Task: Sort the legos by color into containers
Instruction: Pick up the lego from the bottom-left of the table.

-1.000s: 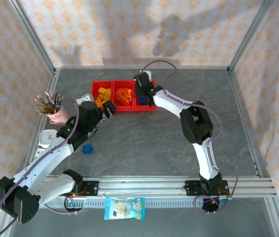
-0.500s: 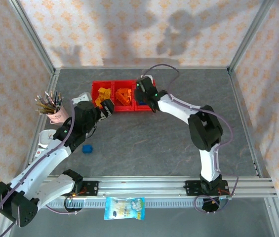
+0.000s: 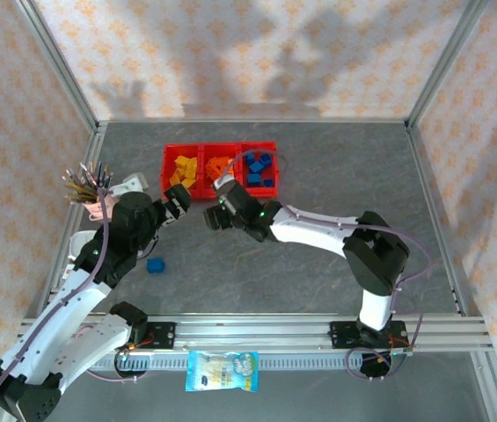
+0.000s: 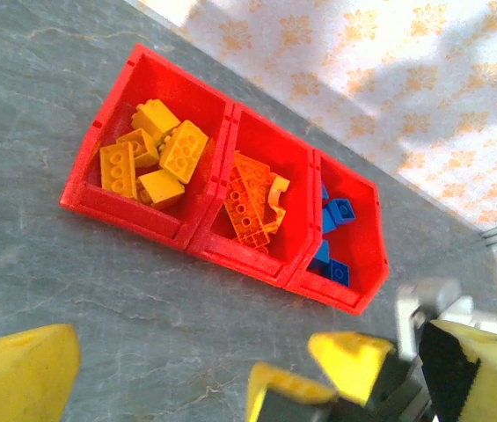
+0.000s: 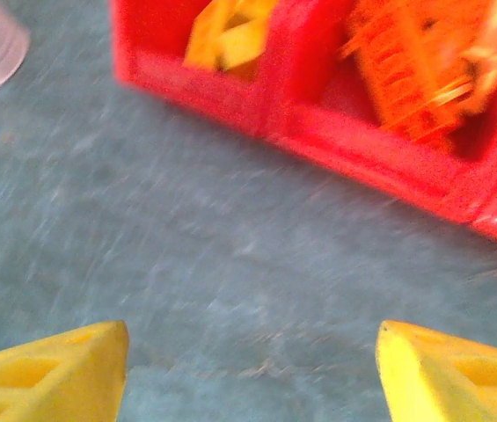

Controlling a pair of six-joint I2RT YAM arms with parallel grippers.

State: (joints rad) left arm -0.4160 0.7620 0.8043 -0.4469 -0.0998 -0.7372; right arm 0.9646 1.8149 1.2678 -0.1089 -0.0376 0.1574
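Three red containers point(image 4: 230, 255) joined in a row: yellow legos point(image 4: 156, 154) in the left bin, orange legos point(image 4: 248, 198) in the middle, blue legos point(image 4: 334, 215) in the right. One stray blue lego point(image 3: 154, 264) on the table point(image 3: 318, 281), nearer than the containers and off to their left. Right gripper point(image 5: 250, 330) just before the containers' near wall, fingers spread wide, nothing between. Left gripper point(image 3: 178, 202) in front of the left bin, likewise spread and empty. Pink pencil cup point(image 3: 100, 207) left of the containers.
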